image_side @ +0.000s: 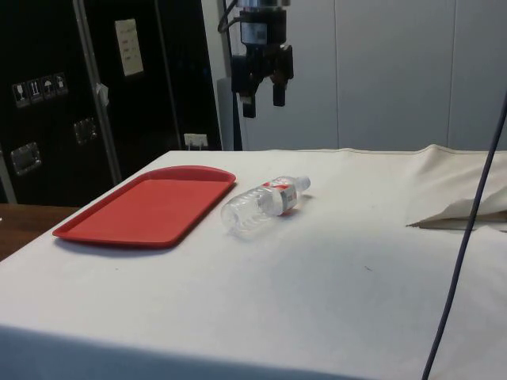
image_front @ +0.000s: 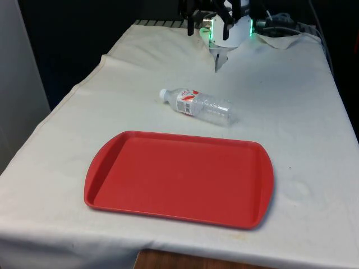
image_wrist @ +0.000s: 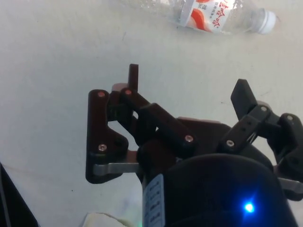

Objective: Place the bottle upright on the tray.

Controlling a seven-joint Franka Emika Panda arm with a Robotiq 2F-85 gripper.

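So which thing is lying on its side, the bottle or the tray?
The bottle. It is clear plastic with a white cap and a red-and-white label, tipped over on the white cloth beside the red tray, which lies flat with nothing on it.

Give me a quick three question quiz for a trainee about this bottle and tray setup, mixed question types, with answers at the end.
1. True or false: the bottle stands upright on the red tray.
2. Multiple choice: the gripper is A) shut on the bottle, B) open in the air above the table, C) resting on the tray.
3. Fill in: the bottle's cap points toward the front view's ____.

Key: 1 false, it lies on its side on the cloth beside the tray. 2 B. 3 left.
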